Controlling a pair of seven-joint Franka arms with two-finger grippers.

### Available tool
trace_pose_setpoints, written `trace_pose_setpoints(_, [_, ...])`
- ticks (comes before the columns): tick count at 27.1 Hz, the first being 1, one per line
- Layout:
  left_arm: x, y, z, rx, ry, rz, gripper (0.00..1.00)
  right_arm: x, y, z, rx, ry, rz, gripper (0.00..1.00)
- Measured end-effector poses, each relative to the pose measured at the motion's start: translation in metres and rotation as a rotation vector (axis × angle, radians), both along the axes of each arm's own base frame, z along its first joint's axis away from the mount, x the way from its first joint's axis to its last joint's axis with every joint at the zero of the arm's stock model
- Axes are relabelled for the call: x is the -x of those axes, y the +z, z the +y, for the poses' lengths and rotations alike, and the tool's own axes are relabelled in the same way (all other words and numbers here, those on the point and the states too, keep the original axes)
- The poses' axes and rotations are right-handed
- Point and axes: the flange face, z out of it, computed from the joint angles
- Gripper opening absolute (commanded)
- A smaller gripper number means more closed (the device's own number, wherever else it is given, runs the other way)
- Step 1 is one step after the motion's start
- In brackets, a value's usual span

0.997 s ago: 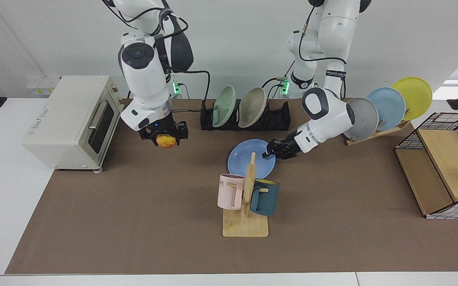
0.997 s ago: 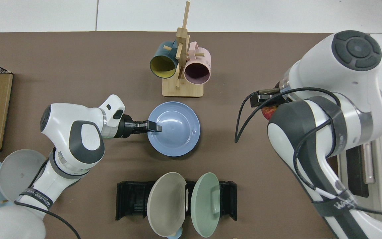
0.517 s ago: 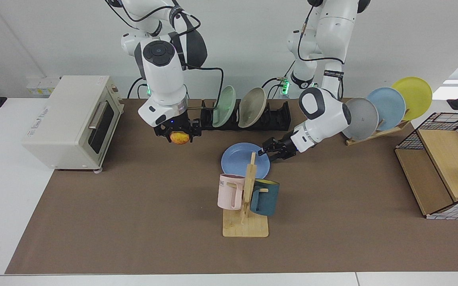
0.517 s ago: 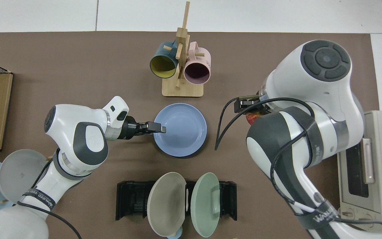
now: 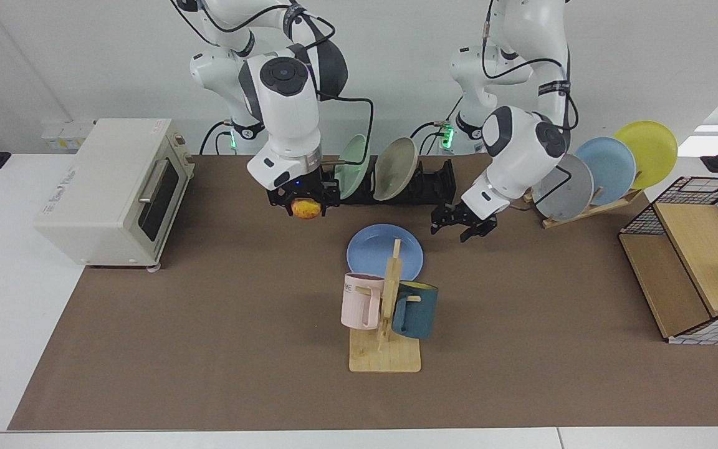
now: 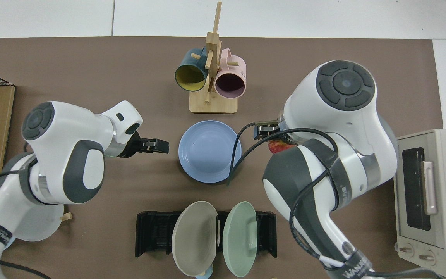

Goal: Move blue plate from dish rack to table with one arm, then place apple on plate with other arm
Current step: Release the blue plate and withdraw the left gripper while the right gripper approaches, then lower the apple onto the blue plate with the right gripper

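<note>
Retreating from the blue plate [image 5: 374, 251] at frame centre, left claw [image 5: 462, 225] is hanging apart; right claw [image 5: 302, 201] is carrying the apple [image 5: 305, 209] clamped.

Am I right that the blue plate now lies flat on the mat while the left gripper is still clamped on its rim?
Not quite. The blue plate does lie flat on the mat, but the left gripper has let go and sits clear of its rim, as the top view shows.

Right gripper [image 5: 305, 202] hangs above the table beside the blue plate [image 5: 374, 249], fingers clamped on the apple [image 5: 305, 209]. Left gripper [image 5: 464, 226] hovers off the plate's opposite side, fingers parted, holding nothing.
</note>
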Motion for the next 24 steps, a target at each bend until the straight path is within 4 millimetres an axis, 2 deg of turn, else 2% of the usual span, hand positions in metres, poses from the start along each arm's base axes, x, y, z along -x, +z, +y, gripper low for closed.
trace_pose_setpoints(4, [-0.001,0.052,0.027,-0.105,-0.051,0.023,0.89,0.009,-0.002,0.020,-0.003,-0.027,0.001,0.03])
trace_pose_setpoints(6, [0.000,0.080,0.042,-0.154,-0.067,0.033,0.91,0.016,-0.004,0.036,-0.003,-0.043,-0.001,0.02])
trace_pose_setpoints(8, [0.002,0.106,0.055,-0.206,-0.078,0.038,0.97,0.023,-0.006,0.052,-0.004,-0.057,-0.003,0.02])
trace_pose_setpoints(11, [0.003,0.137,0.066,-0.251,-0.081,0.036,0.97,0.031,-0.012,0.074,-0.012,-0.080,-0.017,0.00])
trace_pose_setpoints(19, [0.006,0.206,0.083,-0.268,-0.066,0.025,0.99,0.046,-0.044,0.127,-0.022,-0.114,-0.030,0.00])
trace_pose_setpoints(24, [0.008,0.226,0.089,-0.293,-0.060,0.014,1.00,0.051,-0.072,0.152,-0.021,-0.124,-0.029,0.00])
